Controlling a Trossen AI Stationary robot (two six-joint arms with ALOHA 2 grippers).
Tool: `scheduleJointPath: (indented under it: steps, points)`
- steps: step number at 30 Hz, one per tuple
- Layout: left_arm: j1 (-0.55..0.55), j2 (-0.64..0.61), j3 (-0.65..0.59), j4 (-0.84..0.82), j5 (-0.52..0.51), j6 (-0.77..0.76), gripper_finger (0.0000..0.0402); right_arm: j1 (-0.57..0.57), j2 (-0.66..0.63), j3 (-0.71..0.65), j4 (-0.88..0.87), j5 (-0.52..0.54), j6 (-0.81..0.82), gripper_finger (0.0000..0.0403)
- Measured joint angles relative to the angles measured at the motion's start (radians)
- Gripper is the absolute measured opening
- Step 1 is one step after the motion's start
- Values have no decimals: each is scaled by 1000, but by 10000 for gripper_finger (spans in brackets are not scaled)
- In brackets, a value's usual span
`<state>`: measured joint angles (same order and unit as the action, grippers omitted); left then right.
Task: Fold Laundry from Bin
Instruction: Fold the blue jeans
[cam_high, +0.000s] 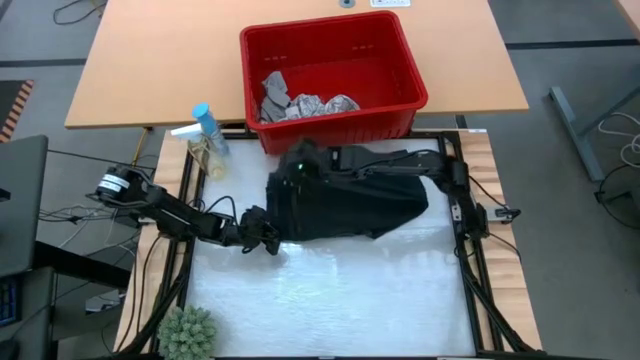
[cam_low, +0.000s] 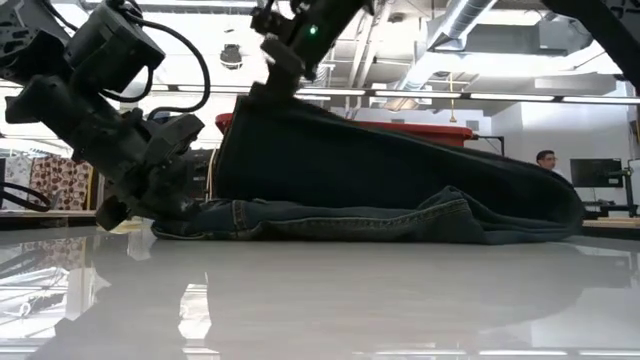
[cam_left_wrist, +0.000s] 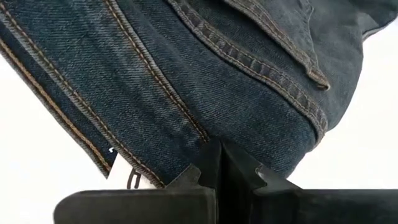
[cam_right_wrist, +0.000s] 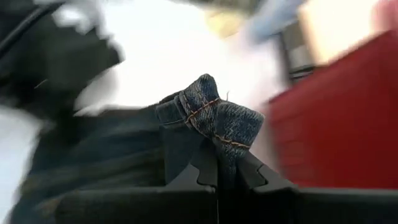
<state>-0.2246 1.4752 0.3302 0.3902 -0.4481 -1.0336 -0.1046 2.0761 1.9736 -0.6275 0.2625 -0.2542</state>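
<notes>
Trousers (cam_high: 350, 205) of dark denim lie spread on the white surface (cam_high: 330, 290), just in front of the red bin (cam_high: 335, 70). Their upper layer is lifted up; the lower layer lies flat.

The left pincer (cam_high: 268, 238) is low at the near-left corner of the trousers. Its fingers are closed, and in the left wrist view the denim (cam_left_wrist: 205, 81) with its orange seams sits right at the closed fingertips (cam_left_wrist: 219, 165), pinched there against the surface. In the low view this left pincer (cam_low: 150, 215) is down at the edge of the cloth.

The right pincer (cam_high: 298, 165) is at the far-left corner of the trousers, near the front wall of the bin. It is closed on a bunched fold of denim (cam_right_wrist: 214, 118), which stands up between its fingers. In the low view the cloth (cam_low: 400, 170) hangs down from this raised right pincer (cam_low: 275, 75) like a tent.

Inside the bin there are a grey cloth (cam_high: 274, 92) and a white cloth with grey print (cam_high: 320, 105). Two spray bottles (cam_high: 205, 135) stand beside the left side of the bin, and a small green plant (cam_high: 188, 333) is at the near-left corner of the surface.
</notes>
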Motion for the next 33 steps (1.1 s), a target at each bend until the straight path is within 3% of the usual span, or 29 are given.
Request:
scheduleJointPath:
  steps: [6,23,28,33]
  points:
    - [2,-8,0,-1,6,-10,0,11,-33,2,99,-15,-2,31]
    - [4,-16,-1,7,30,-37,0,93,108,0,-12,-187,10,31]
    - [23,-104,-2,3,98,-37,0,76,105,0,-22,-262,11,35]
    - [51,-229,-1,-95,114,-33,0,61,103,-33,-41,-373,-3,67]
